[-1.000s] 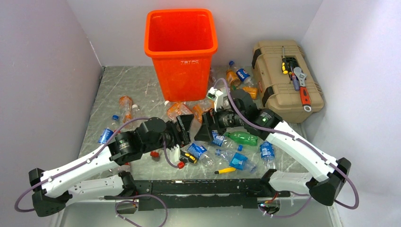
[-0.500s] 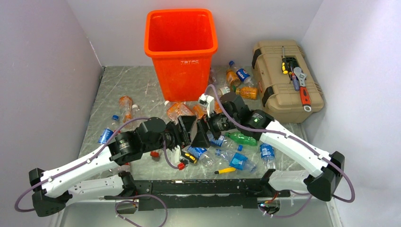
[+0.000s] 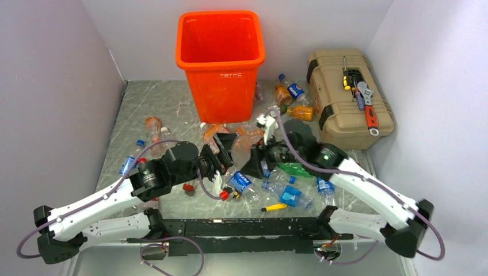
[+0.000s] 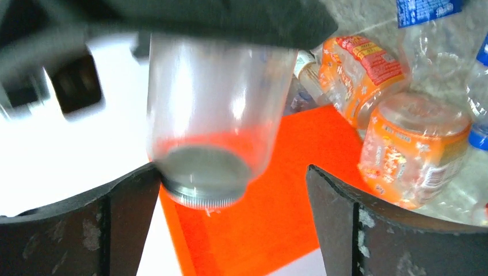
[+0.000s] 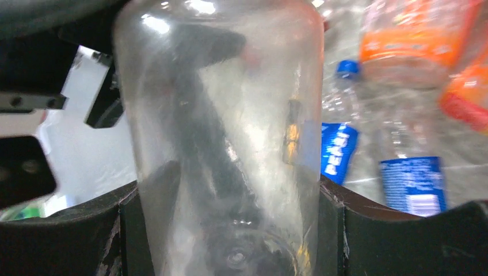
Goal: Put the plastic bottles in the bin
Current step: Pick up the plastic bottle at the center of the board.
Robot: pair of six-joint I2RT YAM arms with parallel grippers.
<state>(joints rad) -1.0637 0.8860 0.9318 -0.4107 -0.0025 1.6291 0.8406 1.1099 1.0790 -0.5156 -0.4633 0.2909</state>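
Surface: grey marbled tabletop (image 3: 155,103), strewn with plastic bottles (image 3: 296,168), mostly in the middle and on the right.
Room: pale walls (image 3: 52,69) close in on the left, far and right sides.
Bin: orange bin (image 3: 220,63), upright at the far middle, with bottles lying at its foot.
Toolbox: tan toolbox (image 3: 339,109), far right.
Right gripper (image 5: 230,224): clamped on a clear bottle (image 5: 221,115) at mid-table, on the near side of the bin.
Left gripper (image 4: 233,224): jaws spread, with that bottle's capped end between them; it possibly brushes the left finger.
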